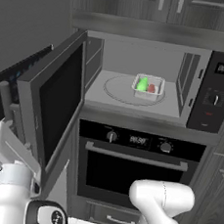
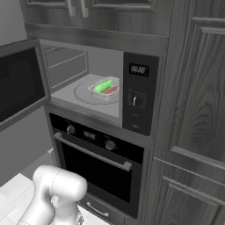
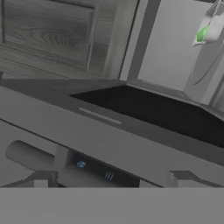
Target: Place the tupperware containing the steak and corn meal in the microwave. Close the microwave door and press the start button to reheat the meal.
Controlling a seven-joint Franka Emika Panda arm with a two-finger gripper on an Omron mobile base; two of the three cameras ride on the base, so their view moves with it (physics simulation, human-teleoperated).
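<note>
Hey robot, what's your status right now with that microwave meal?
Gripper open, empty, by the door handle. Tupperware on the turntable inside the microwave. Microwave door wide open. Nothing in the way.

Both base views face microwave (image 1: 146, 83) from left, right; hand view close behind microwave door (image 3: 109, 140).

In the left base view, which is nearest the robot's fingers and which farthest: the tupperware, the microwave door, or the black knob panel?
1. microwave door, swung open at left, beside the open fingers
2. tupperware, inside, centre
3. black knob panel, far right
</note>
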